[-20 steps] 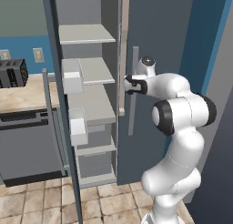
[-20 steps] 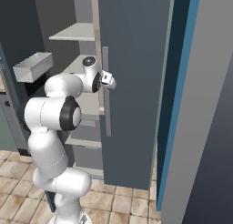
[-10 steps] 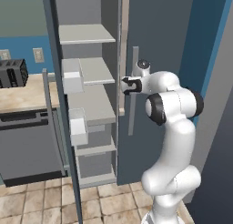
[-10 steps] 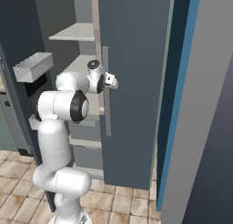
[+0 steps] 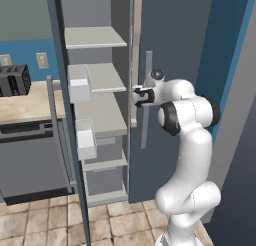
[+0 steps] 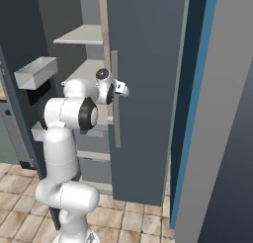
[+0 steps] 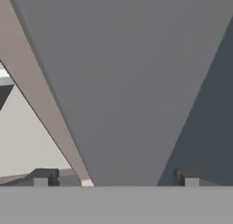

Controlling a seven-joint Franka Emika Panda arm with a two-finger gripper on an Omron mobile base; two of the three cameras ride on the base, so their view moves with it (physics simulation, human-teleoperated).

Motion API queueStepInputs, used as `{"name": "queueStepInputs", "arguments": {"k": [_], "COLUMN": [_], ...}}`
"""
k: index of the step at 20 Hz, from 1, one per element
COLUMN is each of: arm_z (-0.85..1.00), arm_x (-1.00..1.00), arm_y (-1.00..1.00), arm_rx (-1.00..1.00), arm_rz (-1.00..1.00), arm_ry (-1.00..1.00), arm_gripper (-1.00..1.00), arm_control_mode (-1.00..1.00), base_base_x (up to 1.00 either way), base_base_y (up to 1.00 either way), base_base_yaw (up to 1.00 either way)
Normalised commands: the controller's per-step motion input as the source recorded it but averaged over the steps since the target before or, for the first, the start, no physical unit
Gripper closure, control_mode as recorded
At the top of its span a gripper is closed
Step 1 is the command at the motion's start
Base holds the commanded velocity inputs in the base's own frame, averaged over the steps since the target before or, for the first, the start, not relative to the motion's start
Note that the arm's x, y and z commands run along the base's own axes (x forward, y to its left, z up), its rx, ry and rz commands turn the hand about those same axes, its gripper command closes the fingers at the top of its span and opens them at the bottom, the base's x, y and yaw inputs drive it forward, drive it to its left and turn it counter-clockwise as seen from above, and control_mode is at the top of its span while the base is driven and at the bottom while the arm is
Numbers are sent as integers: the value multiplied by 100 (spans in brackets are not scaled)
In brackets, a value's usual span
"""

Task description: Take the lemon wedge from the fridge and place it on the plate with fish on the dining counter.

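From the left base view, the fridge (image 5: pixel 170 65) stands with its left door swung out, grey shelves (image 5: pixel 95 37) bare of any lemon wedge I can make out. The pincer (image 5: pixel 136 96) sits at the right door's inner edge. From the right base view, the pincer (image 6: pixel 123 91) is beside the long handle (image 6: pixel 115 99). In the hand view, its fingertips (image 7: pixel 43 176) stand wide apart against the door.

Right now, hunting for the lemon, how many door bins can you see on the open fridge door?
2: an upper bin and a lower bin on the door; others may be hidden.
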Motion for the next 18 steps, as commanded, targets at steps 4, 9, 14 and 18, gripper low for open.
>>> {"name": "queueStepInputs", "arguments": {"k": [4, 9, 14, 18], "arm_z": [-23, -11, 0, 0], "arm_x": [52, 20, 0, 0], "arm_y": [0, 0, 0, 0], "arm_rx": [0, 0, 0, 0], "arm_rz": [0, 0, 0, 0], "arm_ry": [-2, -3, 0, 0], "arm_gripper": [100, 100, 100, 100], "arm_control_mode": [-100, -100, -100, -100], "base_base_x": [0, 0, 0, 0], "base_base_y": [0, 0, 0, 0], "base_base_yaw": [0, 0, 0, 0]}}
